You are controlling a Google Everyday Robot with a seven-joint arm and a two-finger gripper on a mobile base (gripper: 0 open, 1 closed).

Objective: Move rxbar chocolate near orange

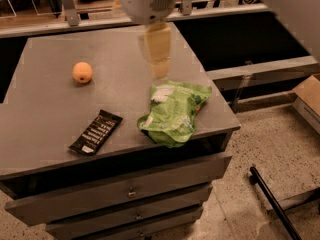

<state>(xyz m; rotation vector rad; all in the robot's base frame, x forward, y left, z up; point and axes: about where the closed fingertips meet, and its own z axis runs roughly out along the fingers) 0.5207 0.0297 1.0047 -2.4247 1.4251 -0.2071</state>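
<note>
The rxbar chocolate [96, 132], a flat black wrapper with white lettering, lies near the front left of the grey cabinet top [50, 99]. The orange [82, 72] sits further back and a little left of it, well apart. My gripper [157, 54] hangs blurred above the middle back of the top, just behind the green snack bag, to the right of both the bar and the orange. It holds nothing that I can see.
A crumpled green snack bag [173, 111] lies at the front right of the cabinet top. Drawers [130, 191] are below the front edge. A black bar [272, 204] lies on the speckled floor at right, and a cardboard box [309, 101] stands at the far right.
</note>
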